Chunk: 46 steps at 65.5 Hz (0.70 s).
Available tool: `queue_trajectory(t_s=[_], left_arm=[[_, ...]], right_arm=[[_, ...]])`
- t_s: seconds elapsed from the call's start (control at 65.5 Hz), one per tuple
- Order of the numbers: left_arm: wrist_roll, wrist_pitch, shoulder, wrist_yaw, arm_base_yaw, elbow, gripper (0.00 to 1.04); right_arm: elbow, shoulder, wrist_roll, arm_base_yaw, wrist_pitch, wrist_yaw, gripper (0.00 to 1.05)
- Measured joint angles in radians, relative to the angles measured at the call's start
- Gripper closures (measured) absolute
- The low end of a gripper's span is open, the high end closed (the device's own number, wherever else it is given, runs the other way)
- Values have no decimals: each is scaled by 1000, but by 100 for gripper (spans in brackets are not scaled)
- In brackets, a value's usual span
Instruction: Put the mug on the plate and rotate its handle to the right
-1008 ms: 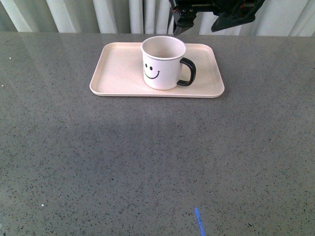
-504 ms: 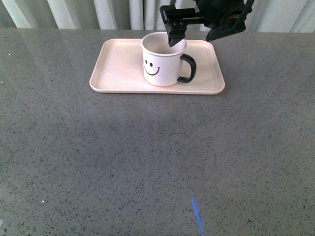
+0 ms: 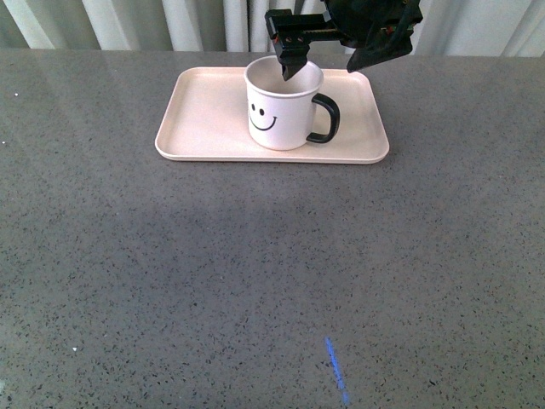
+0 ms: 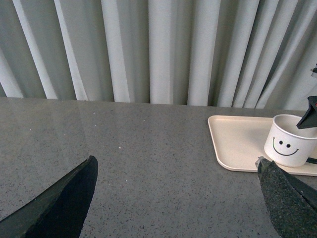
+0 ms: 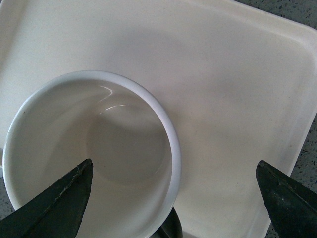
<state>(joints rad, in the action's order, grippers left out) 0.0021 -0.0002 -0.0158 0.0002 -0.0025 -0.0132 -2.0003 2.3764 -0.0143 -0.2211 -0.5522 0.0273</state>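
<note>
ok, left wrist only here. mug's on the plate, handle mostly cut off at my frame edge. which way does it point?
Observer: Front view: the handle points right, with the smiley facing the camera.
Operator: right arm gripping it?
Observer: No. The right gripper is open and straddles the wall of the mug. One of its fingers is over the inside, the other over the plate.

Upright mug [image 3: 283, 106] on plate [image 3: 204, 119], handle [image 3: 326, 119] rightward
</note>
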Motion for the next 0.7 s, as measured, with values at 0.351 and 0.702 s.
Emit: queue_trajectory(t_s=[0.351, 0.702], left_arm=[[0, 0, 0, 0, 0, 0, 9], [0, 0, 0, 0, 0, 0, 9]], right_arm=[[-11, 10, 0, -4, -13, -25, 9], [-23, 35, 8, -8, -21, -28, 15]])
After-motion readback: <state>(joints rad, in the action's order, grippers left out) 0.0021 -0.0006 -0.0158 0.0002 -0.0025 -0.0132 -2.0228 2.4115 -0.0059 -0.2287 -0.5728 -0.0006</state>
